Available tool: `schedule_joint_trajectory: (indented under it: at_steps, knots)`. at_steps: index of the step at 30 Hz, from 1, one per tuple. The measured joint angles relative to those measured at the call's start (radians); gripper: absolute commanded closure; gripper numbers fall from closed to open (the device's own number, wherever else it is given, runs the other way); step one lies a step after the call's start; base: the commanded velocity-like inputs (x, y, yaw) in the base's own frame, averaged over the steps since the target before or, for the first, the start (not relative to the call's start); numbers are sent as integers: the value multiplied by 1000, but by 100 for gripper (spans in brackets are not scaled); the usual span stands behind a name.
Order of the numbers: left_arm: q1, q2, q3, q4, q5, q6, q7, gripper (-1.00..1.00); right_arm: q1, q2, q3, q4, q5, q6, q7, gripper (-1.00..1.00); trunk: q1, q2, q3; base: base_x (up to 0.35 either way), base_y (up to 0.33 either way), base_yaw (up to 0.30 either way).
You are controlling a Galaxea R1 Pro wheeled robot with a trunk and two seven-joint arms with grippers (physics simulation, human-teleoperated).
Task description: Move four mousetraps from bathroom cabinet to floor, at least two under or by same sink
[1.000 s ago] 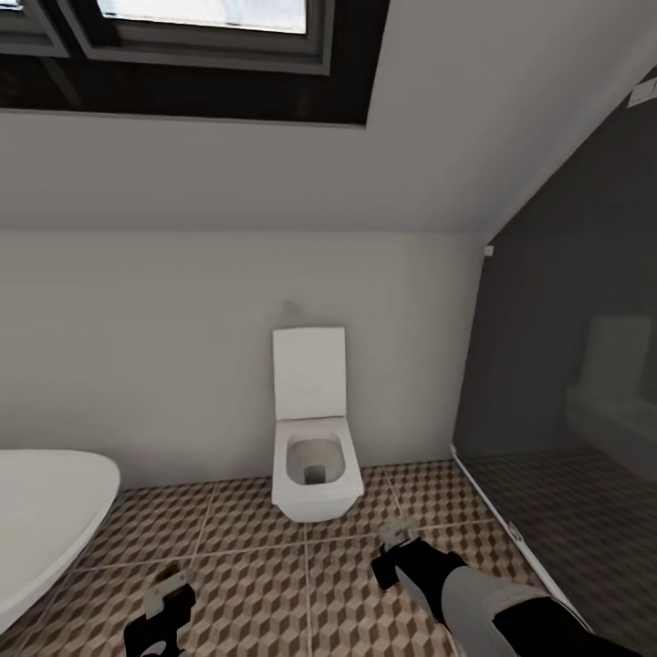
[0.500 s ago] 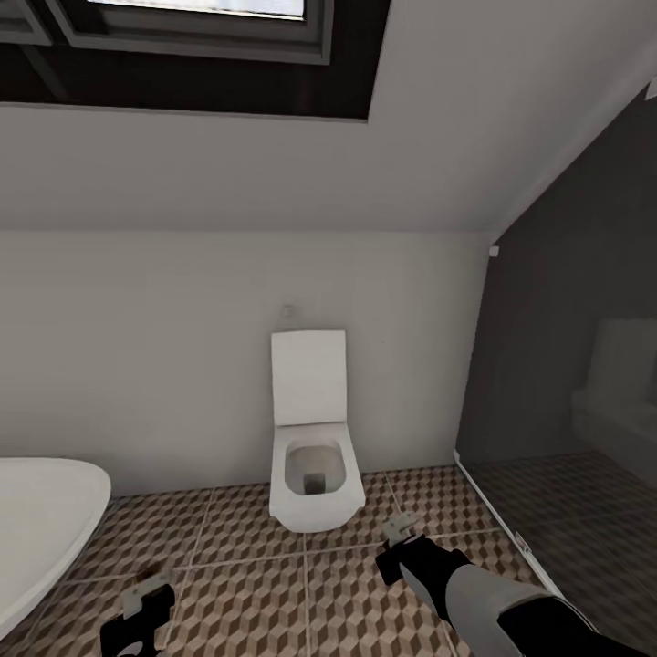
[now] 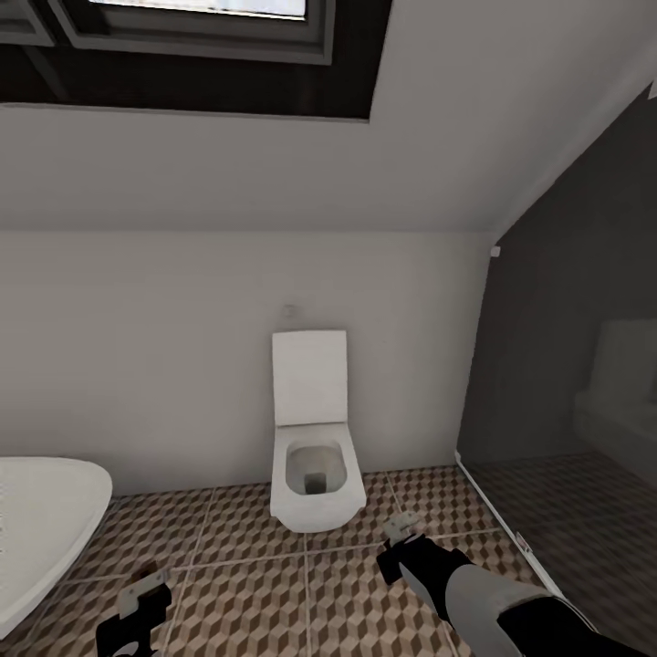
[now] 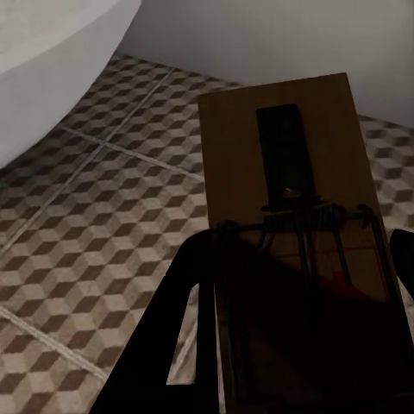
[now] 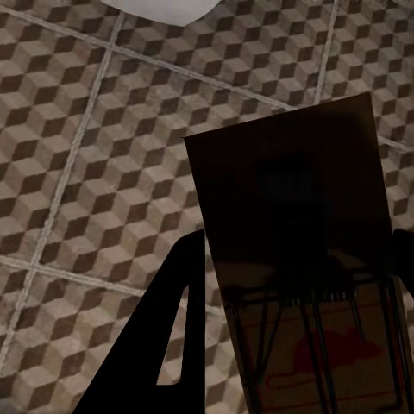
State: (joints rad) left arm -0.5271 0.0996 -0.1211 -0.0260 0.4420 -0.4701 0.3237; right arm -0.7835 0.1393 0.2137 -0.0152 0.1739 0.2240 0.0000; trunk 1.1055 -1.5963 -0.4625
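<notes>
Two mousetraps are in my grip: my left pincer, at the head view's lower left, pinches one mousetrap, and my right pincer, lower right, pinches the other mousetrap. Both hang above the bathroom floor. Farther off, the bathtub lies at left and the toilet stands at centre against the wall.
</notes>
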Motion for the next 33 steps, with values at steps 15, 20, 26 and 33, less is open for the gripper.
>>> schedule_joint_trajectory:
  at_steps: [15,20,26,33]
  knots:
    - [0,-6,1,0,-1,1,1,100,0,0,1,0,0,0,-10,100,0,0,0,0,-4,181]
    - [0,-6,1,0,-1,2,1,100,0,0,1,0,0,0,-10,100,0,0,0,39,-164,19]
    - [0,-6,1,0,-1,3,1,100,0,0,2,0,1,0,-10,100,0,0,0,85,-249,4]
    - [0,-6,1,0,0,3,1,100,0,0,2,0,1,0,-10,100,0,0,0,111,-234,1]
